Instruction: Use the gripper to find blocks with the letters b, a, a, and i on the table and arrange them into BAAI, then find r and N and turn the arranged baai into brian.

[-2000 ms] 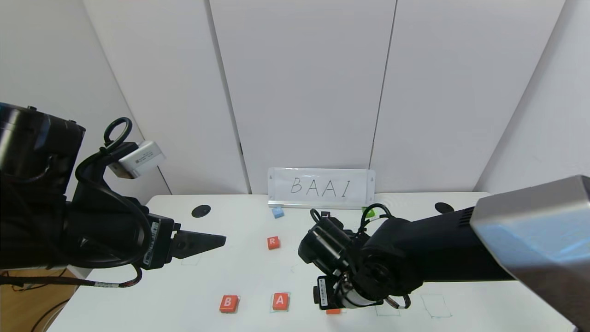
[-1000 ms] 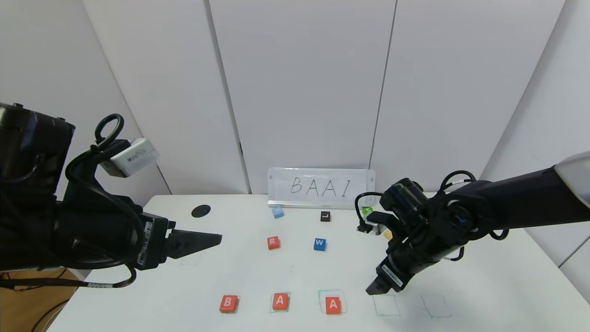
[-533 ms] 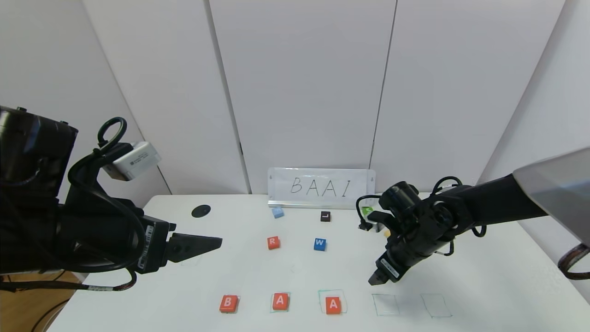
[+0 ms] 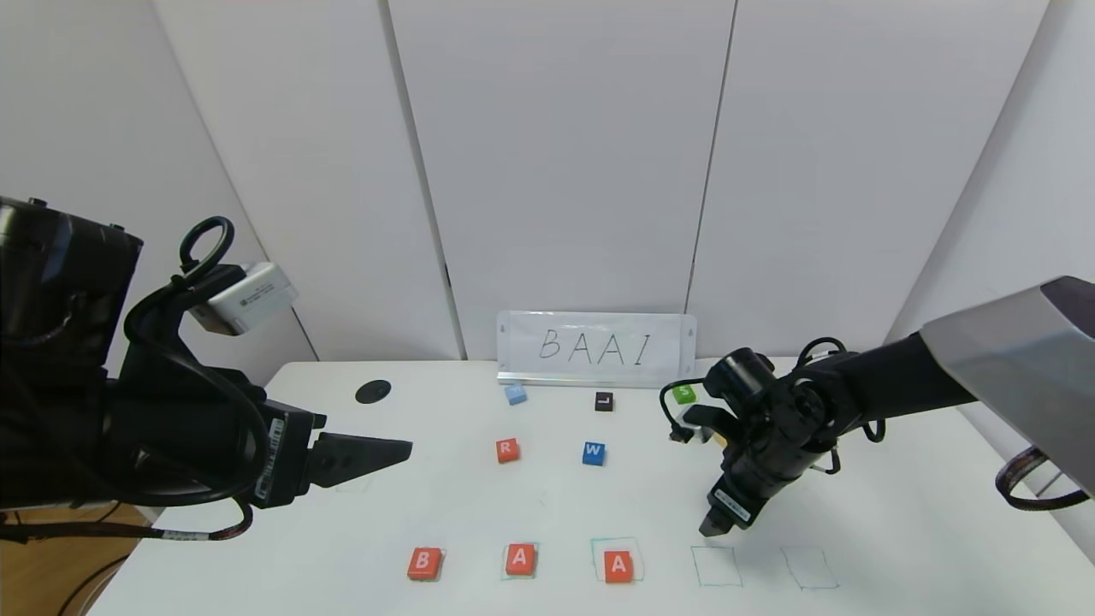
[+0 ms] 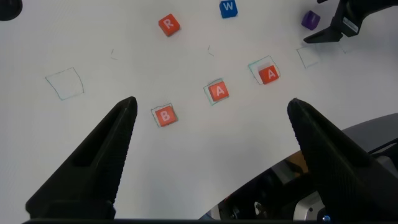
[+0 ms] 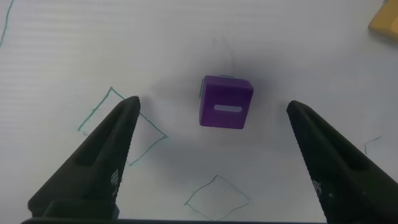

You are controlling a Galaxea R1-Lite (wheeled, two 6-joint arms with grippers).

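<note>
— The purple I block (image 6: 226, 102): where is it?

— On the white table (image 4: 479, 505), under my right claw (image 4: 709, 530), between its two spread black fingers and touching neither. It is a small matte cube with rounded edges; across my wrist camera's picture its white stroke runs sideways.

— And the row?

— Orange-red B (image 4: 424, 563), A (image 4: 519, 559) and A (image 4: 618, 565) lie flat along the near edge, letters upright to me, each A in a faint green drawn square. The R (image 4: 507, 450) sits farther back, beside the blue W (image 4: 593, 453).

— What has changed?

— Half a second ago my right claw pointed more to the left; now it has come nearer the empty outlines. My left claw (image 4: 389, 449) still hovers, spread, at the left.
</note>
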